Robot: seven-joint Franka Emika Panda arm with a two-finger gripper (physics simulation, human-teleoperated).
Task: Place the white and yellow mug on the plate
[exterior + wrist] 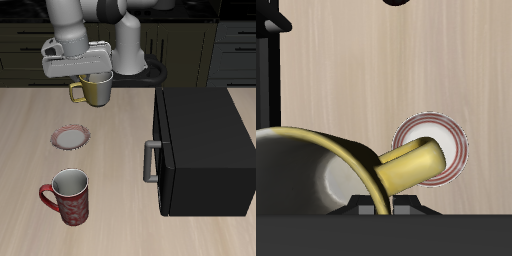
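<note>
My gripper [92, 78] is shut on the white and yellow mug [93, 91], a mustard-yellow mug with a pale inside, and holds it in the air toward the back of the table. In the wrist view the mug [311, 165] fills the near field, its loop handle [411, 165] sticking out over the plate. The plate [71, 135] is small and round with a white-grey centre and a reddish rim. It lies on the table below the mug and nearer the front edge. It also shows in the wrist view [446, 135].
A red patterned mug [68, 196] with a white inside stands near the table's front edge. A large black box-shaped appliance [200, 150] with a grey handle [150, 162] stands beside the plate.
</note>
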